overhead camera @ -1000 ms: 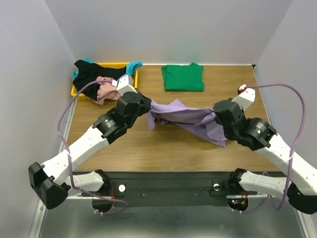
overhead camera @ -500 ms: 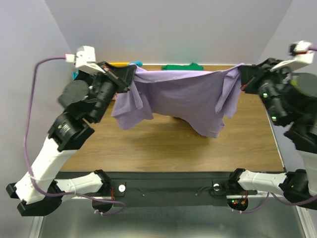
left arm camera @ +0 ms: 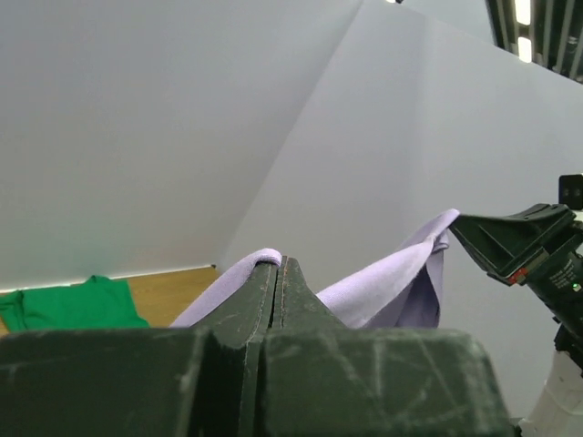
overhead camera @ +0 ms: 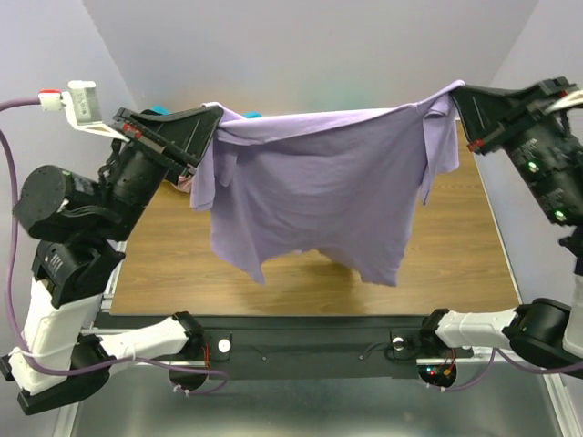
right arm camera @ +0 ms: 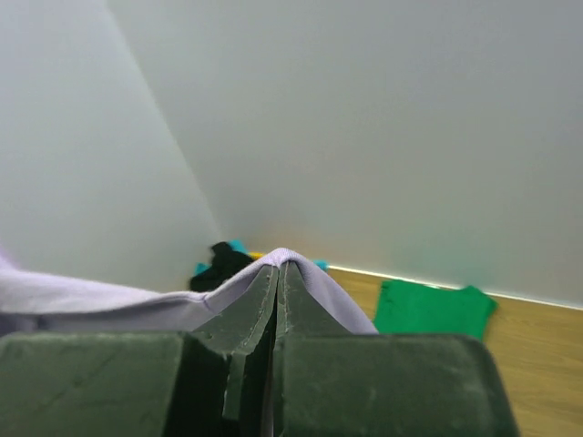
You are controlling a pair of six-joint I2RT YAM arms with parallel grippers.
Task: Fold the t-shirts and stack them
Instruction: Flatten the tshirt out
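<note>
**A:** What is above the brown wooden worktop?
**B:** A soft lavender purple short-sleeved t-shirt, hanging spread wide in the air over it. Behind it, a folded green cloth t-shirt lies flat on the wood.
**A:** What holds the purple one up?
**B:** The left jaws are pinched tight on one top corner. The right jaws are pinched tight on the other.

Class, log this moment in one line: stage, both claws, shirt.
stage: held up | left claw: shut on purple shirt | right claw: shut on purple shirt | shirt: hangs spread between claws
</note>
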